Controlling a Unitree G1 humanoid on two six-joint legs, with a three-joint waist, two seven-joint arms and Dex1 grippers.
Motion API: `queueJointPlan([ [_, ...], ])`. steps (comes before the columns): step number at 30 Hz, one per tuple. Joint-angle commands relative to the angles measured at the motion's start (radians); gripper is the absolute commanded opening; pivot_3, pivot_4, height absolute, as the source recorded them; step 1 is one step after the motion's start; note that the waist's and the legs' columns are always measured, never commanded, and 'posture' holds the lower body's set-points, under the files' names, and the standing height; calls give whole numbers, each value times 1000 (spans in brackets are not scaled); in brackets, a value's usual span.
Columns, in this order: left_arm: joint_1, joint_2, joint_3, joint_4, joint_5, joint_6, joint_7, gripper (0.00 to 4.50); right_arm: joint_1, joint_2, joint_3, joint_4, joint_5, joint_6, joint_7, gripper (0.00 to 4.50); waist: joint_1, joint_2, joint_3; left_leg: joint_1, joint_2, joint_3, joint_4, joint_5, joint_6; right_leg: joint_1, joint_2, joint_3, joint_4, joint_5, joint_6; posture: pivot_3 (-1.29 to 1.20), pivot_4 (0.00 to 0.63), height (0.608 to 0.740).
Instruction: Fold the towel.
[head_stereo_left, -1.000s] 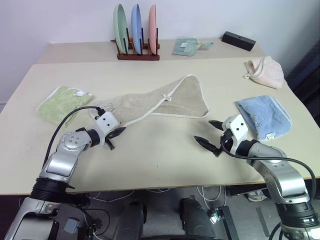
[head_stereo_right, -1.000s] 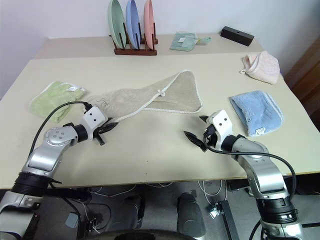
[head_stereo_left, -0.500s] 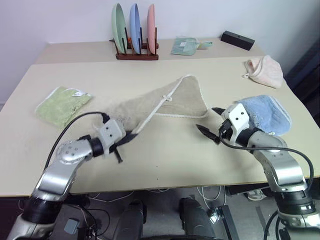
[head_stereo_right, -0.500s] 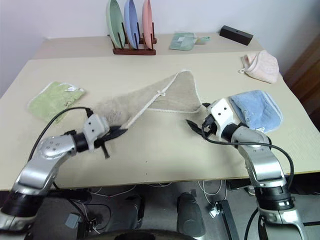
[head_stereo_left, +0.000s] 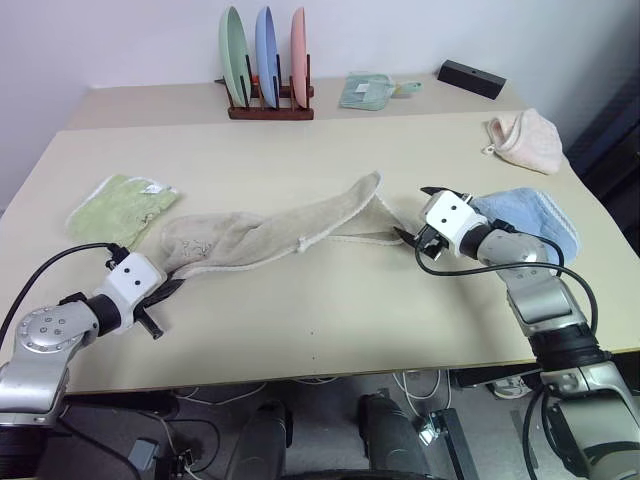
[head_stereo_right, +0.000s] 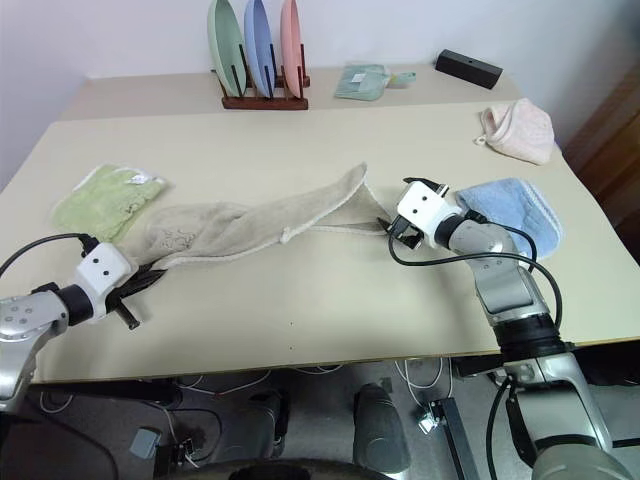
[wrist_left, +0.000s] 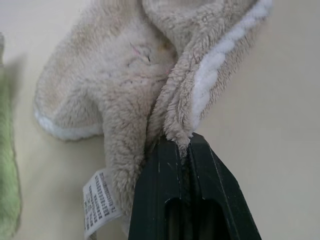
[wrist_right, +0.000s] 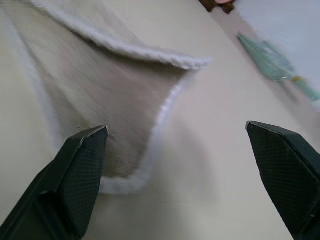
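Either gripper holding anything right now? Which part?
The left gripper is shut on the towel, pinching its white-trimmed edge at the end near the care tag. The right gripper is open, holding nothing.

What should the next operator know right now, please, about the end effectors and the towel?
Left end effector: shut on one end of the towel.
Right end effector: open, at the towel's other end, holding nothing.
Towel: stretched in a rumpled strip across the table, between the green cloth and the blue cloth.
Done: one end gripped.
Left: grip the other end, spread, fold.
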Motion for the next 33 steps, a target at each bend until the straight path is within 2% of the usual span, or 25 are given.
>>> queueJointPlan([
  [1,-22,-4,-2,15,15,-25,9,54,-94,-8,46,131,-112,-149,-73,4500,-3,0,0,0,0,0,0,0,0,0,0,0,0,0,0,0,150,740],
  [9,-38,-18,-41,46,31,-43,0,54,-421,61,261,565,-380,-462,-222,4500,-12,1,1,0,0,1,-1,0,0,-1,0,0,1,0,0,0,150,740],
  [17,12,-28,-42,20,45,-54,9,54,-640,173,447,888,-590,-559,-391,4500,-26,1,1,0,0,0,-2,0,0,-2,0,1,2,0,-1,0,150,740],
  [20,35,-34,-29,-2,43,-46,25,0,-668,199,458,946,-601,-541,-416,3743,-27,1,1,0,0,0,-3,0,0,-2,0,1,3,0,-1,0,150,740],
  [21,46,-35,-23,-10,40,-44,29,0,-673,201,458,957,-604,-531,-432,3322,-27,1,1,0,0,0,-3,0,0,-2,0,1,3,0,-1,0,150,740],
  [27,70,-39,-12,-28,36,-40,36,0,-663,173,447,971,-600,-528,-477,169,-27,2,1,1,0,0,-3,0,0,-3,0,1,4,0,-1,0,150,740],
  [33,8,-50,-7,1,16,-35,36,0,-620,94,399,917,-552,-566,-471,68,-25,2,1,0,0,0,-2,0,0,-3,0,1,4,0,-1,0,150,740],
])
